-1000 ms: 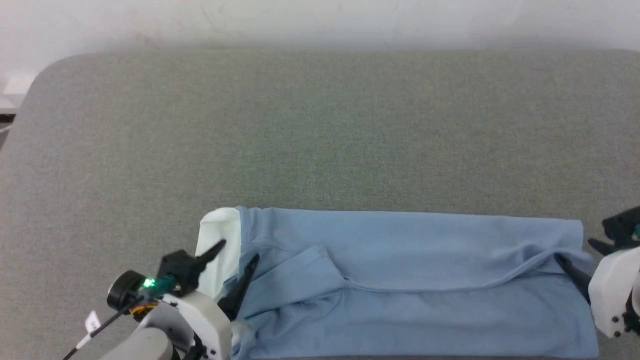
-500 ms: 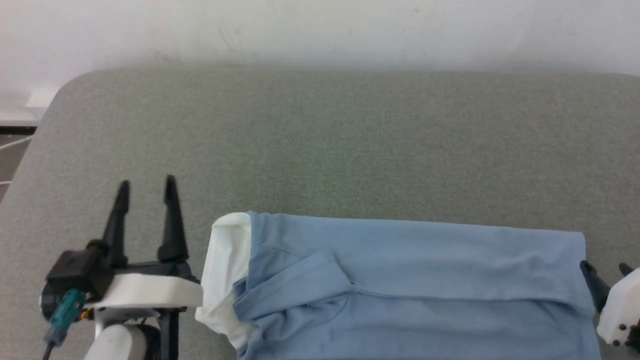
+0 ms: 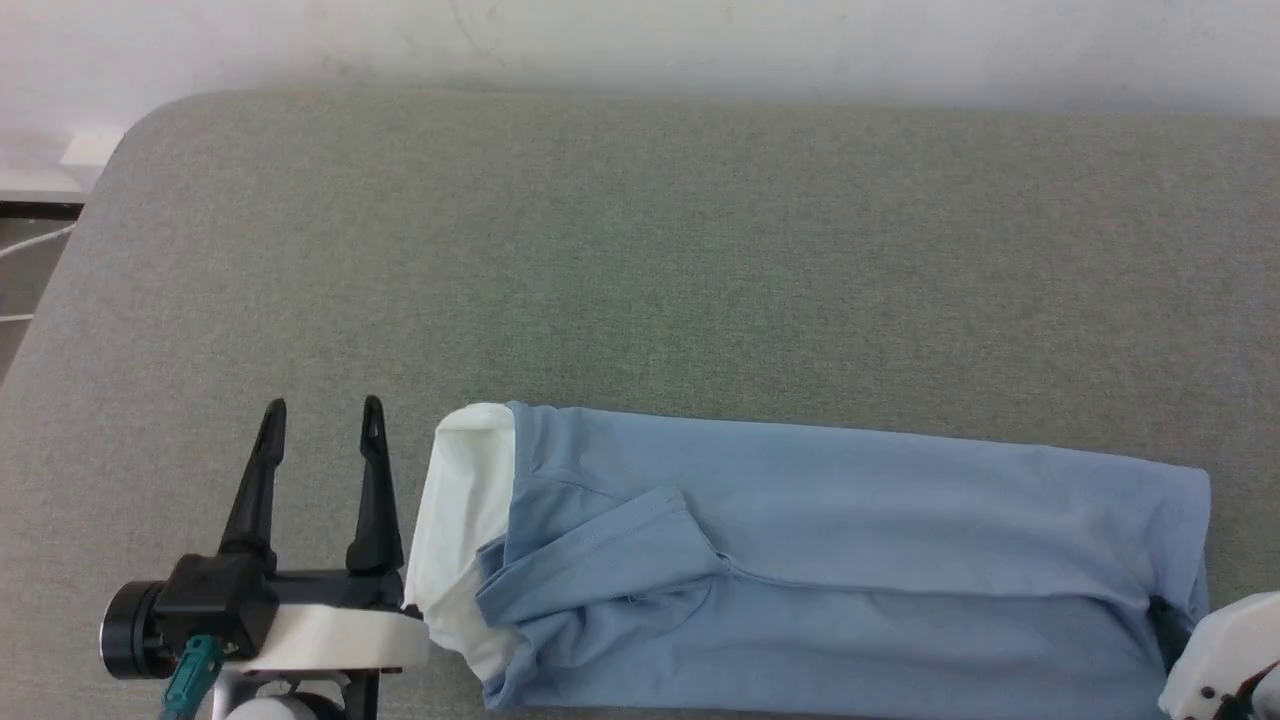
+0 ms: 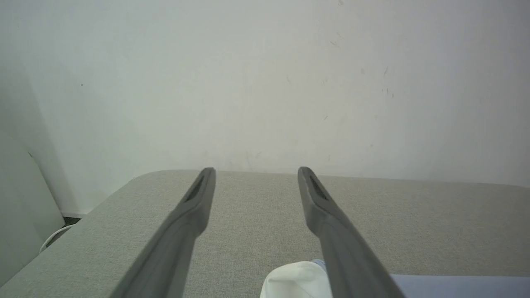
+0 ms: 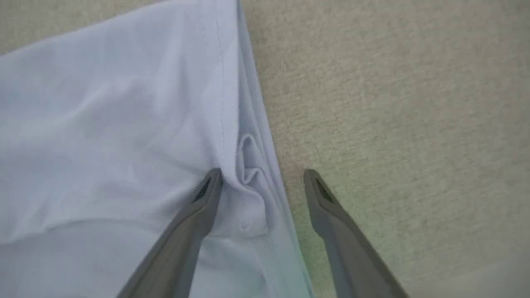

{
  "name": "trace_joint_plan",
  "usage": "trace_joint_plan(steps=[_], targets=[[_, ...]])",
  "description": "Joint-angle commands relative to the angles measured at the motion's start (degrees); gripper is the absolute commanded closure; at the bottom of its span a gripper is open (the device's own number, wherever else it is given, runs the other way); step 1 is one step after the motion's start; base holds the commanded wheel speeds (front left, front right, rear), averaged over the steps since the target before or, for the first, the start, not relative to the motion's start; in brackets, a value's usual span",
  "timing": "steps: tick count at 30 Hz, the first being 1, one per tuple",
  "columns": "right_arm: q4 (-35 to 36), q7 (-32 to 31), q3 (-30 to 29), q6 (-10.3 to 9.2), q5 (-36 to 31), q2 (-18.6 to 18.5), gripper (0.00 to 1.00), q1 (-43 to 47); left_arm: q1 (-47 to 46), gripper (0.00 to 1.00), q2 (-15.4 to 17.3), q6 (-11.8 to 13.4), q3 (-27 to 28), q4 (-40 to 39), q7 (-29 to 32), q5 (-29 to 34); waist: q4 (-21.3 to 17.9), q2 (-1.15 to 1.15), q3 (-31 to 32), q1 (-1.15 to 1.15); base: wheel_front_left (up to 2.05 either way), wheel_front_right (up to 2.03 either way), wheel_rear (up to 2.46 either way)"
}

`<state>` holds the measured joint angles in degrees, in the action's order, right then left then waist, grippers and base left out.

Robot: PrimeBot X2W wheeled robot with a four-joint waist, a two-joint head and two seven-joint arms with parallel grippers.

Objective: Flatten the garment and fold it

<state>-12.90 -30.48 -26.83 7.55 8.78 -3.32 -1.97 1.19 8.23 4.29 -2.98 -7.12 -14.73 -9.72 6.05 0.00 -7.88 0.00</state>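
Setting: grey fabric-covered surface [image 3: 640,250] with a rounded far-left corner, backed by a plain white wall [image 3: 640,40].
Left gripper [image 3: 322,405]: fingers spread wide with nothing between them. It sits just left of the garment's collar end, off the cloth, and the fingers point past the garment toward the wall.
Right gripper [image 5: 263,171]: fingers spread wide and not clamped on anything. They straddle the garment's hem edge, one finger over the blue cloth and the other over bare grey beside it. A small pucker of fabric lies between them. Whether the tips press on the cloth I cannot tell.
Garment [image 3: 850,530]: light blue shirt folded into a long band. It lies flat on the grey surface, with a wide stretch of bare surface on its far side.
Collar [image 3: 465,500]: white, forming the garment's left end.
Sleeve [image 3: 600,550]: blue, folded over the garment's body just right of the collar.
Hem [image 3: 1195,520]: the garment's right end, where the right gripper's white housing shows beside the near corner.
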Motion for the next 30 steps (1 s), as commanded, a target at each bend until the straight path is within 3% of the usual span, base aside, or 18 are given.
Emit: trace_joint_plan(steps=[1, 9, 10, 11, 20, 30], targets=[[-0.81, 0.30, 0.42, -0.06, 0.48, 0.30, 0.00, -0.68, 0.60, 0.00, -0.55, -0.59, 0.60, 0.30, -0.27, 0.68, 0.49, 0.00, -0.63, 0.00, 0.00, 0.00, 0.00], [-6.59, 0.50, 4.18, -0.06, 3.59, 0.42, 0.00, -0.61, -0.17, 0.00, -3.19, -4.12, 3.58, 1.11, -0.27, 2.73, 1.20, 0.00, -2.02, 0.00, 0.00, 0.00, 0.00], [-7.13, 0.40, 4.88, -0.06, 3.79, 0.42, 0.78, -0.57, -0.26, 0.00, -3.40, -4.46, 3.86, 1.22, -0.27, 2.91, 1.25, 0.00, -2.05, 0.00, 0.00, 0.00, 0.00], [-7.49, 0.31, 5.80, -0.06, 4.08, 0.42, 1.00, -0.52, -0.35, 0.00, -3.58, -4.76, 4.11, 1.32, -0.27, 3.11, 1.27, 0.00, -2.05, 0.00, 0.00, 0.00, 0.00], [-6.16, 3.12, 7.04, -0.06, 4.53, -2.13, 1.00, -1.09, 0.10, 0.00, -4.74, -6.30, 5.99, 2.05, -0.27, 3.98, 0.53, 0.00, -0.43, 0.00, 0.00, 0.00, 0.00], [-6.79, 3.77, -1.85, -0.06, 1.48, -8.74, 1.00, -3.07, 0.15, 0.00, -5.22, -7.09, 6.16, 2.38, -0.27, 4.05, 0.34, 0.00, 0.20, 0.00, 0.00, 0.00, 0.00]])
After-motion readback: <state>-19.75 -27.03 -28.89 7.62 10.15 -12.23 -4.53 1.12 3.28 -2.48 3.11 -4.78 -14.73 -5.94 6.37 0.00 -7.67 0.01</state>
